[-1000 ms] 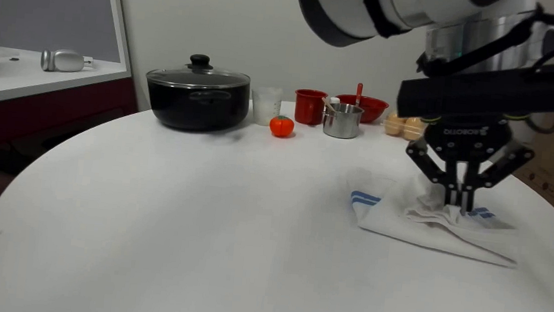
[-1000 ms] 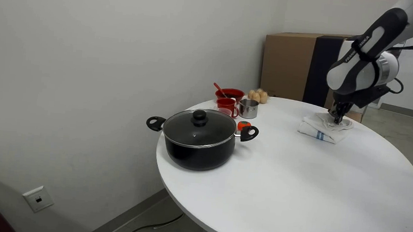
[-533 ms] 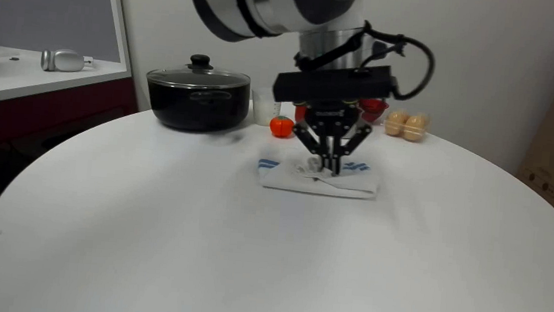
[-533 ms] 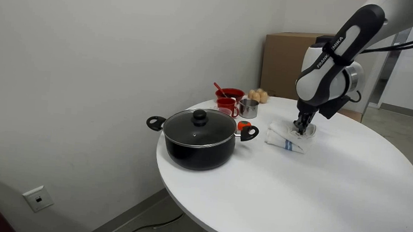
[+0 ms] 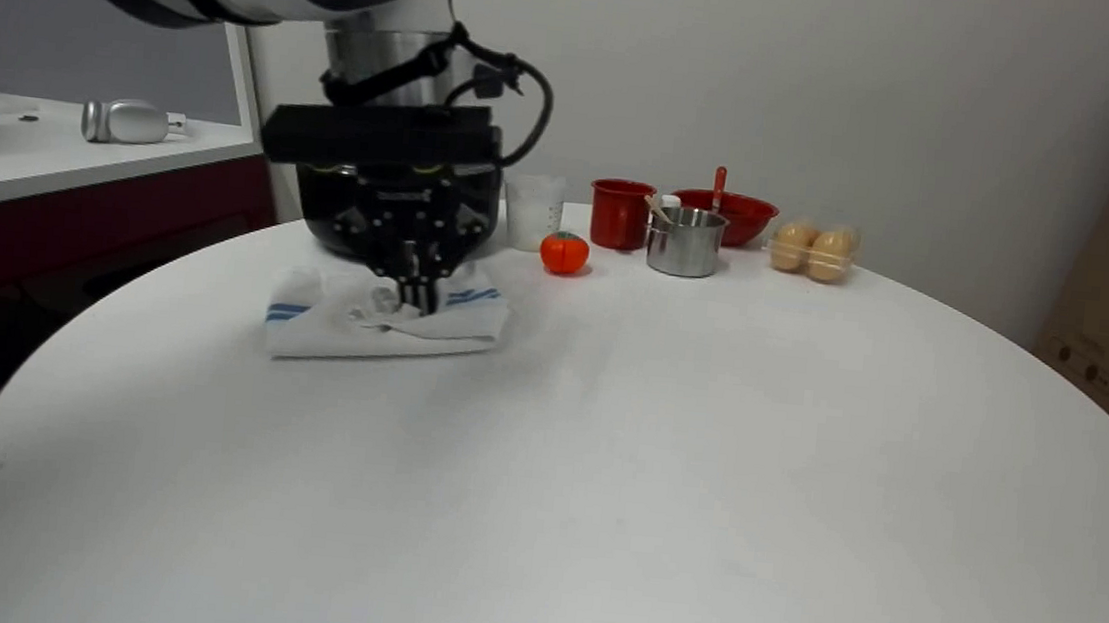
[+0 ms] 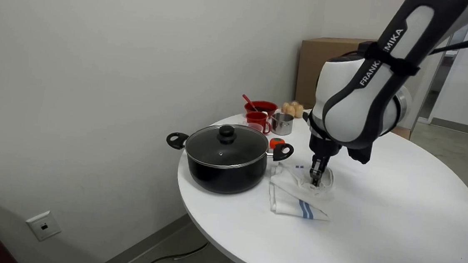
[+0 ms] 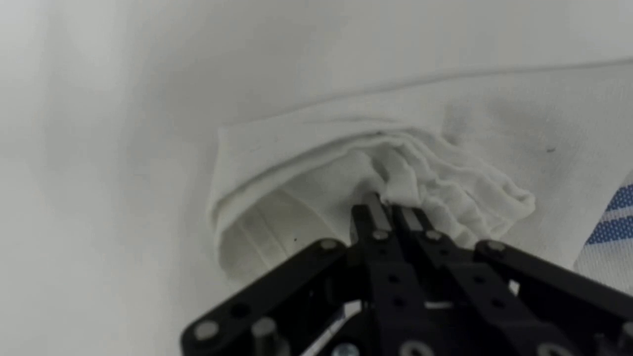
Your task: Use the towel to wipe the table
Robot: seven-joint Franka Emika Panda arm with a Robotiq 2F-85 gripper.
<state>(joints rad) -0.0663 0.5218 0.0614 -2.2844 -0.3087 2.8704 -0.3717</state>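
A white towel with blue stripes lies folded and bunched on the round white table. The towel shows in both exterior views, close beside the black pot. My gripper points down at the towel's middle, also in an exterior view. In the wrist view the fingers are close together with a bunched fold of the towel at their tips. The fingertips are partly hidden in the cloth. The towel lies flat on the table around the pinched fold.
A lidded black pot stands by the wall, partly behind my gripper in an exterior view. A toy tomato, clear cup, red mug, metal cup, red bowl and several eggs line the back edge.
My gripper and the towel have slid together across the table, from the side near the cardboard box to beside the pot. The gripper stays shut on the towel. The other objects stand still.
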